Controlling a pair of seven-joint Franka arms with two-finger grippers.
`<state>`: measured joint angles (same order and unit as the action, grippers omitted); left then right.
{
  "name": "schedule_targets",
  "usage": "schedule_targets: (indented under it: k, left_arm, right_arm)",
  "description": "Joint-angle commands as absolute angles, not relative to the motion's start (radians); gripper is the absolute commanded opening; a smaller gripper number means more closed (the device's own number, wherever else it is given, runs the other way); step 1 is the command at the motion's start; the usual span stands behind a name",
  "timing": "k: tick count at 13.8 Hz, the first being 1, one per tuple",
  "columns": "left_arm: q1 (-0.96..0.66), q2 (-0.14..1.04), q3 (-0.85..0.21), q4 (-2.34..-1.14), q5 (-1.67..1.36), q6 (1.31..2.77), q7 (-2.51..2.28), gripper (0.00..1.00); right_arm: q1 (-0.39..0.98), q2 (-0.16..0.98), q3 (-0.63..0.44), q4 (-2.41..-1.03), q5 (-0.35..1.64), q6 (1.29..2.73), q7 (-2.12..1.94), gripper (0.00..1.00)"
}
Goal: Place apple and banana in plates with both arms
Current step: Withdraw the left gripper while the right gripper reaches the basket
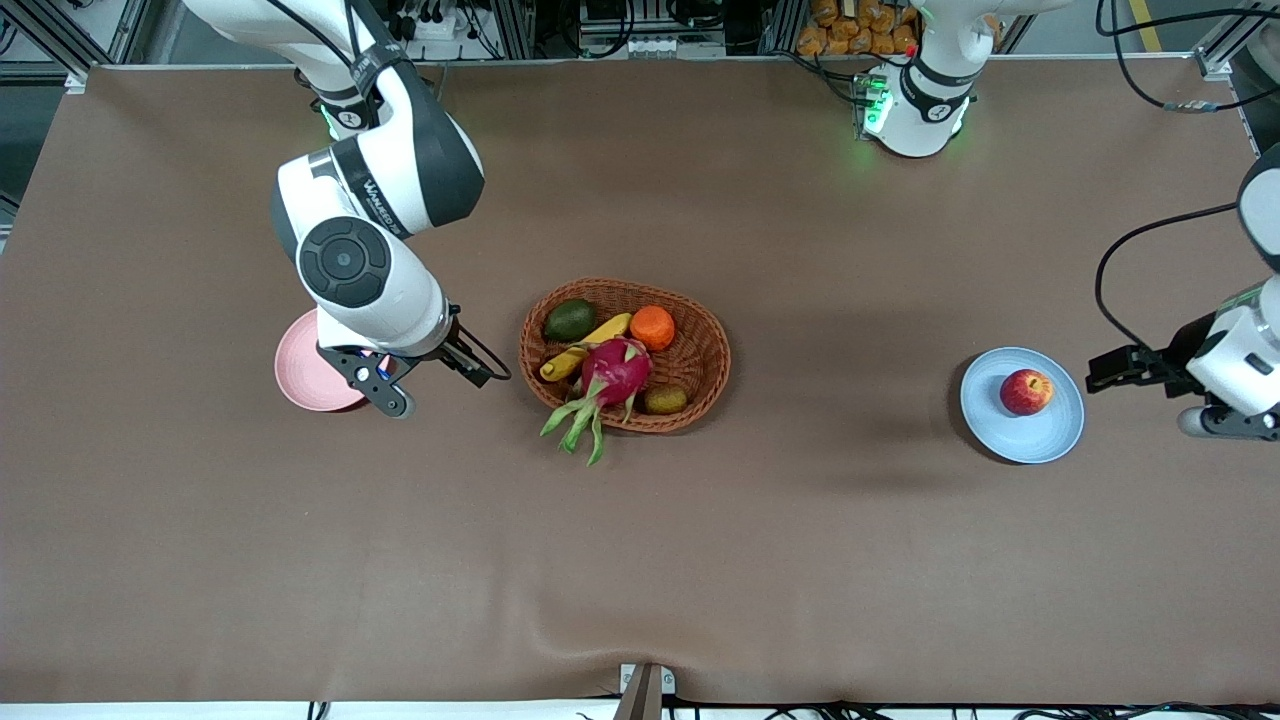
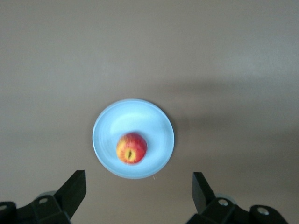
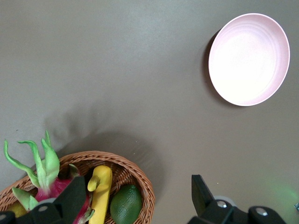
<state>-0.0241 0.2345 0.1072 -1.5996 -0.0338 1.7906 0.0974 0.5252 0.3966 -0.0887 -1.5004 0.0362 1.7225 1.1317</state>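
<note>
Two hands, both released and empty: the left hand (image 2: 139, 191) beside the blue plate (image 1: 1050, 440) holding the apple (image 1: 1026, 391); the right hand (image 3: 135, 196) between the pink plate (image 3: 247, 58) and the basket (image 1: 700, 375) with the banana (image 1: 585, 346).

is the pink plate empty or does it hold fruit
Empty. The pink plate shows only a bare inside; the banana lies in the wicker basket.

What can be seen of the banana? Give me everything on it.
The banana is long, gently curved, smooth and yellow, with a brownish end. It lies in the wicker basket, not yet in a plate. The dragon fruit overlaps part of it, and it sits beside the green avocado, between that and the orange fruit. In the right wrist view it shows yellow by the basket's rim. Neither hand touches it.
</note>
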Motion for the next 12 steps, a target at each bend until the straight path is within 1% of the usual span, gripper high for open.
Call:
schedule_targets:
  k: [1,2,4,6,8,10,12]
  left_arm:
    - [-0.038,0.128,0.114,-1.608,-0.017,1.651,0.009,1.0]
    - [-0.035,0.091,0.114,-1.614,-0.017,1.602,0.006,1.0]
    - [-0.022,0.025,0.112,-1.615,-0.018,1.559,0.005,1.0]
    - [-0.017,-0.027,0.112,-1.614,-0.017,1.517,0.005,1.0]
    - [-0.017,-0.072,0.109,-1.617,-0.017,1.488,0.006,1.0]
    - [-0.015,-0.098,0.109,-1.628,-0.017,1.473,0.011,1.0]
    - [-0.015,-0.097,0.11,-1.617,-0.024,1.485,0.011,1.0]
  right_arm:
    - [0.517,0.385,-0.083,-1.497,0.029,1.718,1.132,1.0]
    - [0.518,0.387,-0.083,-1.497,0.029,1.726,1.132,1.0]
    - [0.535,0.391,-0.081,-1.497,0.029,1.761,1.143,1.0]
    - [0.56,0.4,-0.08,-1.497,0.037,1.837,1.164,1.0]
    - [0.586,0.437,-0.08,-1.499,0.028,1.902,1.219,1.0]
    - [0.601,0.472,-0.08,-1.499,0.031,1.914,1.236,1.0]
    - [0.626,0.505,-0.08,-1.499,0.031,1.924,1.287,1.0]
